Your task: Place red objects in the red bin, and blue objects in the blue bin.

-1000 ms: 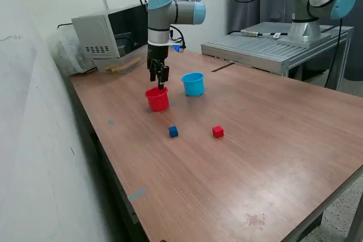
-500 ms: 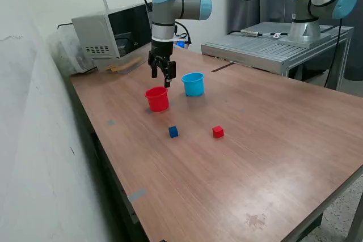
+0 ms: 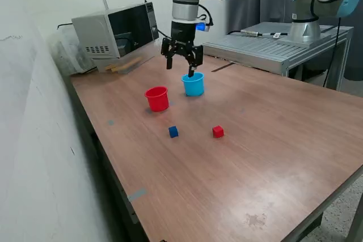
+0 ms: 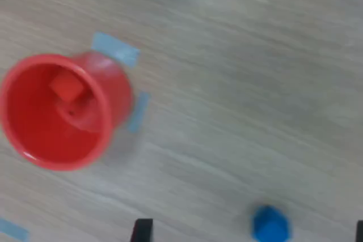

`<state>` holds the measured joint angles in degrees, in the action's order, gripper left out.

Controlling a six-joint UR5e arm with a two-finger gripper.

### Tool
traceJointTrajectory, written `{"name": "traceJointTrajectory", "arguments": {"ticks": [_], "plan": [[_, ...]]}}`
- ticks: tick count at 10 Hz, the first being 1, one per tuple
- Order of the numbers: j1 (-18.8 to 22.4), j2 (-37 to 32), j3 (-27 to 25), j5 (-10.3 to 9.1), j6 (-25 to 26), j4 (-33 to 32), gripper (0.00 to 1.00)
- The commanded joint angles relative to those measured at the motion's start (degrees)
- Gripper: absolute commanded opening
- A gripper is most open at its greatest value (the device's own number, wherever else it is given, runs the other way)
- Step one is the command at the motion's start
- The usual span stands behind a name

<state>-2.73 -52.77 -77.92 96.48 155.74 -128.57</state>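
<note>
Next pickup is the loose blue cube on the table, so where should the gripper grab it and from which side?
Come straight down from above and close on two opposite flat side faces of the blue cube. It sits flat on the table, apart from the red cube and red cup.

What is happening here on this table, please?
A single robot arm is sorting small cubes by colour into two cups. Its pincer is open and empty, above the table near the blue cube. The red cup already holds one red cube. One blue cube and another red cube lie loose on the table.
</note>
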Motion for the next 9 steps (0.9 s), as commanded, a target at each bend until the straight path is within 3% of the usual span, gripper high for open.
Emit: {"name": "traceJointTrajectory", "arguments": {"ticks": [1,4,7,8,9], "plan": [[6.3,-2.5,-2.1,-0.06,-1.6,4.4,1.0],[12.6,-4.4,-3.2,-0.5,-9.1,6.8,1.0],[15.6,-6.2,-5.6,-2.87,-20.1,7.0,1.0],[15.6,-6.9,-6.3,-6.44,-24.5,7.0,1.0],[15.6,-8.0,-7.1,-13.35,-32.4,7.0,1.0]]}}
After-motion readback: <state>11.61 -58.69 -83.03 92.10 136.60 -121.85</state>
